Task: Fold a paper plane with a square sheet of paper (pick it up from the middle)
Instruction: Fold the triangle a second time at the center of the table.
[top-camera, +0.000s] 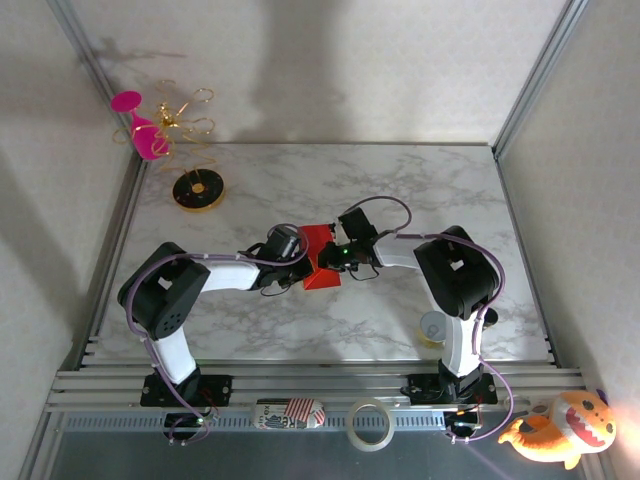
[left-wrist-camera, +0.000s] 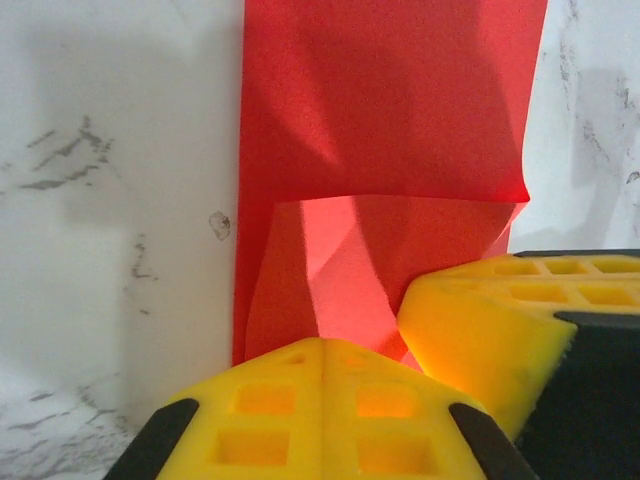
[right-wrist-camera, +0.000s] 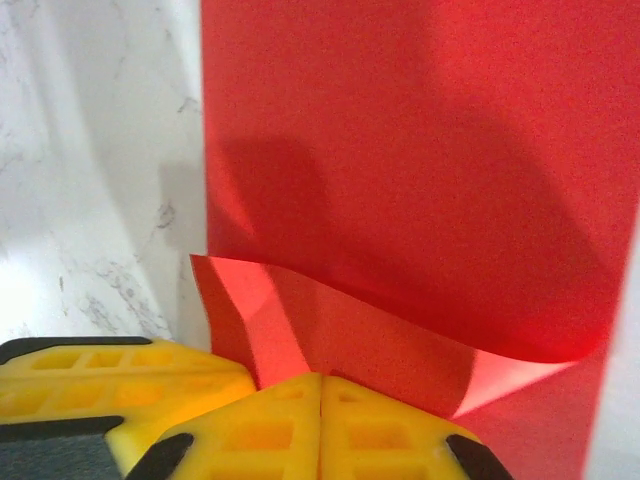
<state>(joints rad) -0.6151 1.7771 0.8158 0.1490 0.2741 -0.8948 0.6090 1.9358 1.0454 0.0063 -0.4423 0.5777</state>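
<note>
Square sheet of paper (top-camera: 319, 240), thin and bright red, has one edge curled up and pinched between the closed yellow pads of the left gripper (left-wrist-camera: 322, 348) and the right gripper (right-wrist-camera: 320, 380), which sit side by side. The sheet lies at the middle of the white marble-patterned worktop (top-camera: 420, 190).

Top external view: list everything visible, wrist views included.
square sheet of paper: one, red, table centre, one edge curled up
table: one, white marble
disc: one, black and gold, table's far left
wine glass: one, pink, beyond far-left corner
wire ornament: one, gold, beside the glass
tape roll: one, pale, near rail
striped object: one, red-white, near rail
plush toy: one, orange, near right
left tool: one, yellow pads, shut on the sheet
right tool: one, yellow pads, shut on the sheet
</note>
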